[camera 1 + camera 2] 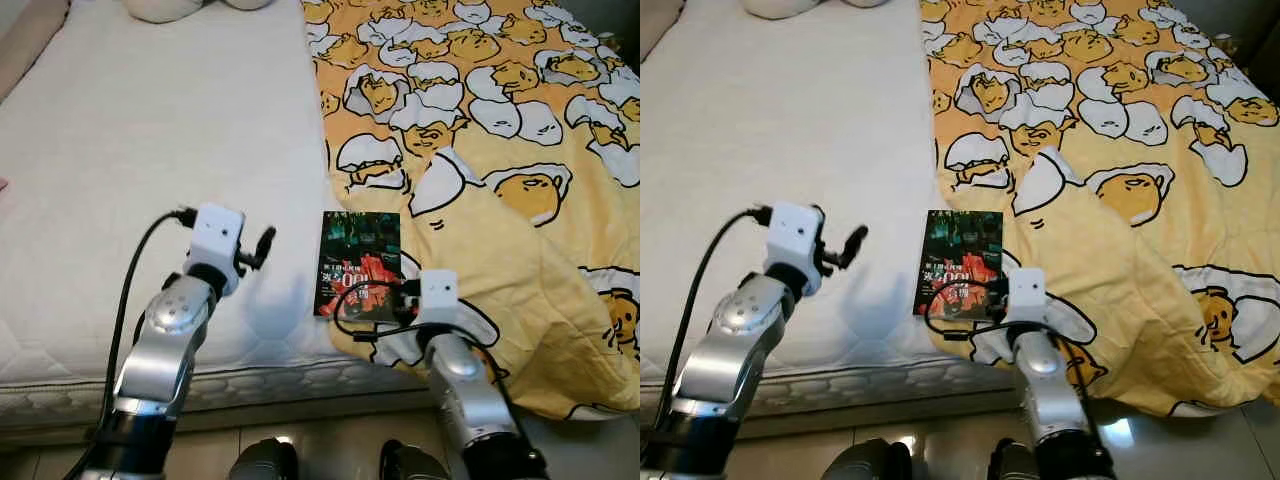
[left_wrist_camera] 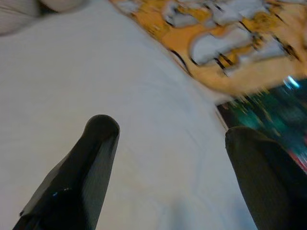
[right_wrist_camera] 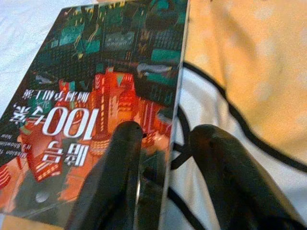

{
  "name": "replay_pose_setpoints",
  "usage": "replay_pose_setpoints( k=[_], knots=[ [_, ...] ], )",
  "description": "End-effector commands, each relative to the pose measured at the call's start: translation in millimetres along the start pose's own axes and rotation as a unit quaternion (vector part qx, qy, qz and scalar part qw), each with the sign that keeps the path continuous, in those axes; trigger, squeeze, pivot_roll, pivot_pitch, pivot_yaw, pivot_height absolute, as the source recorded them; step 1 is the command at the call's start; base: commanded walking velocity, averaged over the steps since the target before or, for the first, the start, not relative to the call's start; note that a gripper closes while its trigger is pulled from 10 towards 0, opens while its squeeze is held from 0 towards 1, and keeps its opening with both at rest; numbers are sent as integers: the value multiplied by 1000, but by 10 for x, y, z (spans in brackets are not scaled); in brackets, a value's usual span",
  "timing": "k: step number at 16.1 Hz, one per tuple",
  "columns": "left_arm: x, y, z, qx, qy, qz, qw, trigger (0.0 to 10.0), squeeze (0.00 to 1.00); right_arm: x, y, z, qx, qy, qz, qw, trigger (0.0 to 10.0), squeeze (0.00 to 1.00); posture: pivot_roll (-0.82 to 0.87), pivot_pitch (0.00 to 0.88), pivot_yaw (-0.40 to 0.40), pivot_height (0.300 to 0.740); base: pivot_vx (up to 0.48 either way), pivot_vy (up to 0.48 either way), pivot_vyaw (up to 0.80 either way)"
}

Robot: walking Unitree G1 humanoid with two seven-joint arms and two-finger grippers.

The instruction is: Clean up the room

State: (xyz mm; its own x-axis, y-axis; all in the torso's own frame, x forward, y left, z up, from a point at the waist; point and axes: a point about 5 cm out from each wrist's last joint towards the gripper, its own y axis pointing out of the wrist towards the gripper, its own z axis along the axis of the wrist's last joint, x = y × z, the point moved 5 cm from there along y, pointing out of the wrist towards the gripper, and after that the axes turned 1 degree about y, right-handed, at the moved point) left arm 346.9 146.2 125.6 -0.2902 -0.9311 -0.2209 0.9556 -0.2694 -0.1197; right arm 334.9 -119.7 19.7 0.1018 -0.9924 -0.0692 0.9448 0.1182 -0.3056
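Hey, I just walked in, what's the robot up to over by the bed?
The robot stands at the edge of the bed with both arms raised over it. Its right gripper is at a dark book lying where the white mattress meets the yellow egg-print blanket, one finger on the cover and the other over the blanket beside the book's edge. The book lies flat. The left gripper hovers open over the bare mattress.

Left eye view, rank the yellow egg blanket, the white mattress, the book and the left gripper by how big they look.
1-2. yellow egg blanket and white mattress: alike, both run off frame, so unranked.
3. book
4. left gripper, small dark fingers beyond the white wrist block; nearer the camera, yet it looks smallest.
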Motion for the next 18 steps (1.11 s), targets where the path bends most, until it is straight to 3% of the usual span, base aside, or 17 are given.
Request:
replay_pose_setpoints(
  k=[1,4,8,15,16,17,18],
  knots=[
    [44,-59,-120,-16,-8,-32,999,10000,0,11,7,-47,-4,16,-3,1000,10000,1000,86,150,70,740,0,0,0],
    [134,-173,-259,-36,6,-97,995,10000,0,-12,60,-126,-8,75,3,997,10000,1000,104,163,82,740,0,0,0],
    [203,-286,-221,-29,13,-142,989,10000,0,3,144,-102,-10,157,-1,988,10000,1000,126,173,92,740,0,0,0],
    [243,-304,-195,-24,12,-152,988,10000,0,-115,193,-218,-41,189,26,981,10000,1000,124,179,92,740,0,0,0],
    [250,-302,-192,-24,12,-153,988,10000,0,-127,199,-231,-46,198,28,979,10000,353,125,181,94,740,0,0,0],
    [265,-302,-188,-23,12,-154,988,10000,0,-134,209,-250,-53,205,27,977,10000,0,125,182,94,740,0,0,0],
    [271,-301,-186,-23,12,-155,988,10000,0,-150,215,-253,-55,212,31,975,10000,0,126,181,93,740,0,0,0]
  ],
)
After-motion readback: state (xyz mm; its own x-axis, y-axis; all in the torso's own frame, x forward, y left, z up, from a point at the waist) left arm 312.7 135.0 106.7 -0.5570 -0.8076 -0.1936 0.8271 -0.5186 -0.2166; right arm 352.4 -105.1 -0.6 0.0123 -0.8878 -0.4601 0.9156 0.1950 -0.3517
